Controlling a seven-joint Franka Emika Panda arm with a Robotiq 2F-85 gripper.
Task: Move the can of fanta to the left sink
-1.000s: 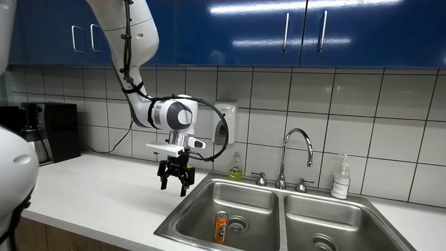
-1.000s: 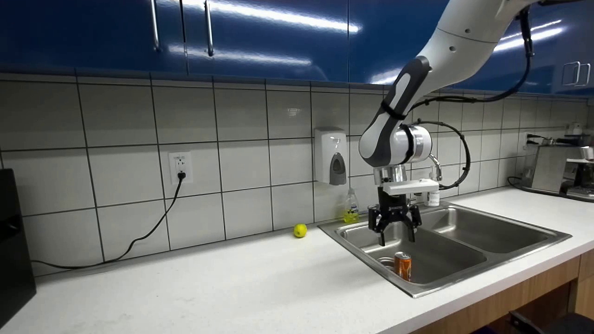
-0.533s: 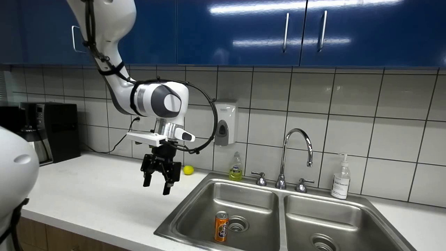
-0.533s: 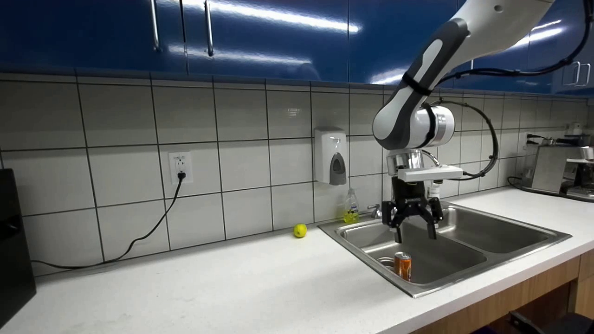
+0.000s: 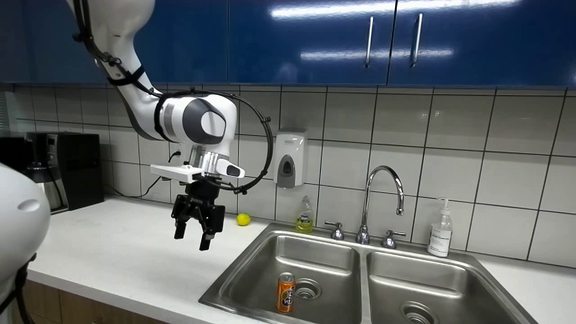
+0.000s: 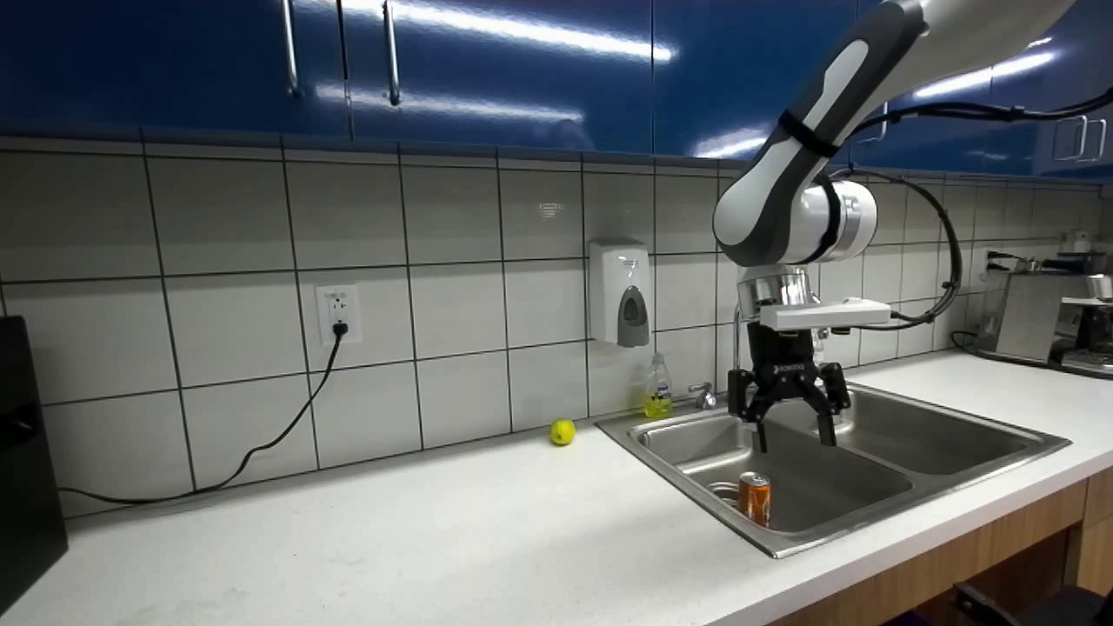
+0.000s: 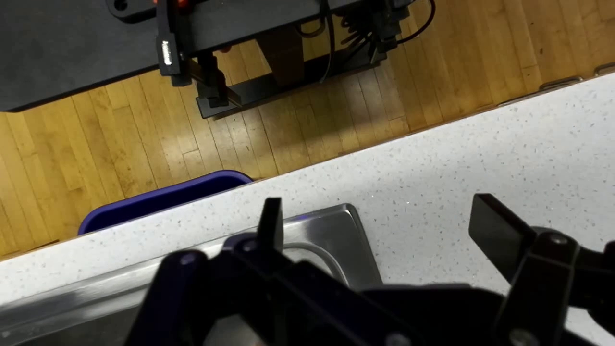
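The orange can of fanta (image 5: 285, 292) stands upright in the left sink (image 5: 335, 294), beside its drain. In an exterior view, the can (image 6: 755, 500) is in the near basin (image 6: 813, 487). My gripper (image 5: 192, 237) is open and empty, in the air above the counter, left of the sink. It also shows open in an exterior view (image 6: 794, 435), higher than the can and apart from it. In the wrist view, the open fingers (image 7: 377, 216) have only the counter and the sink's corner (image 7: 353, 240) between them. The can is not clearly seen there.
The matching right basin (image 5: 418, 281) adjoins. A yellow-green fruit (image 5: 243, 219) lies on the counter by the wall. A dish soap bottle (image 5: 304, 216), faucet (image 5: 366, 202) and pump bottle (image 5: 440, 231) stand behind the sink. A black coffee maker (image 5: 74, 168) is at the far left.
My gripper has moved away from the sink, leftward in an exterior view and rightward and up in an exterior view. It uncovered the fruit. The can has not moved.
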